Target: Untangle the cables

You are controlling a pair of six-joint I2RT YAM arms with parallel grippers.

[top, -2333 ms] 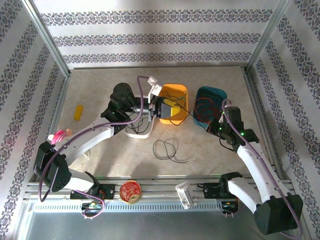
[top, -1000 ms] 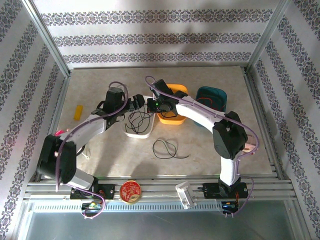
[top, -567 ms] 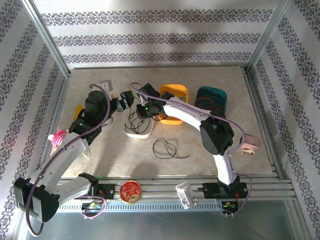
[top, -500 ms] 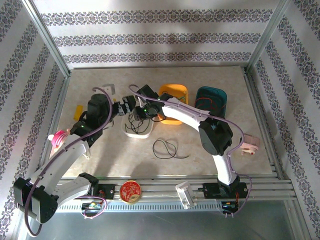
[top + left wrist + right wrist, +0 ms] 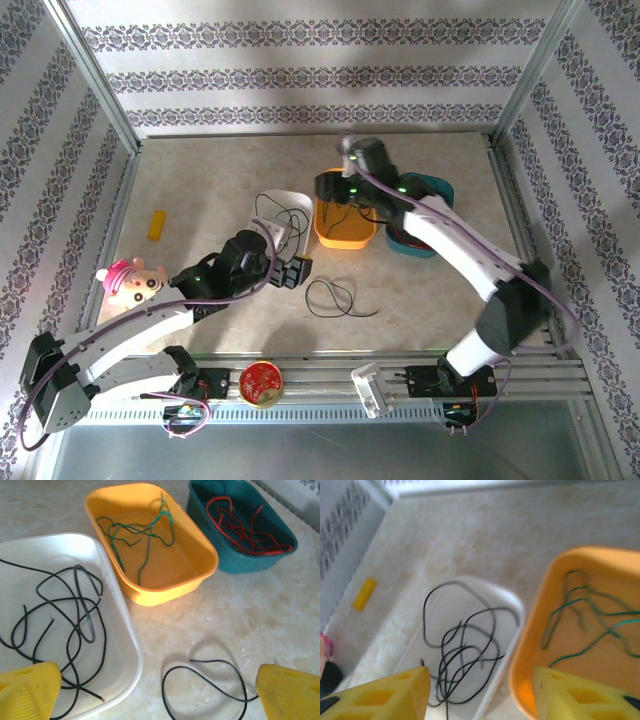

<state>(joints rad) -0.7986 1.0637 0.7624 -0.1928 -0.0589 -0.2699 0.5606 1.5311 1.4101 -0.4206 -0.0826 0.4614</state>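
Because cables (image 5: 165, 516) are being sorted by colour into bins (image 5: 165, 592), the left gripper (image 5: 292, 272) is moving wide open above the white tub's front end, short of the stray black cable (image 5: 216, 660) near the table's front edge; the right gripper (image 5: 480, 690) is hanging empty, jaws parted.

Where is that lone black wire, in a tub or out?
Out. The loose black cable lies on the bare table, apart from the white tub.
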